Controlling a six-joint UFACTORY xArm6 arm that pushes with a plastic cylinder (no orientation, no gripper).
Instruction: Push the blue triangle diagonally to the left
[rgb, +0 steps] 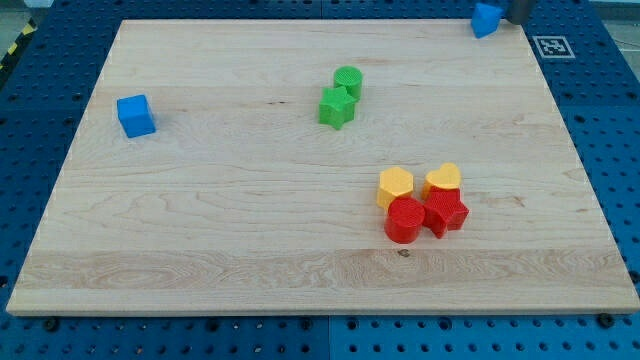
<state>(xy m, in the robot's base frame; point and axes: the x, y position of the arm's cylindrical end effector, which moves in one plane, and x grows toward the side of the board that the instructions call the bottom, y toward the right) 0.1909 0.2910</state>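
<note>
Down-left of the blue triangle, only the green star and green cylinder obstruct.

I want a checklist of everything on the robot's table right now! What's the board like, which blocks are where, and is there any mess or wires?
Surface: wooden board, lying on a blue pegboard base.
Job's things: blue triangle at the board's top right corner, by the view's top edge.
Clutter: blue cube at the view's left; green cylinder touching green star near top centre; yellow hexagon, yellow heart, red cylinder and red star bunched at lower right.
Pincer: none fitted; my tip is not clearly visible, only a dark shape right of the blue triangle.
Cables: nothing seen.
Surroundings: a square marker tag on the base.
</note>
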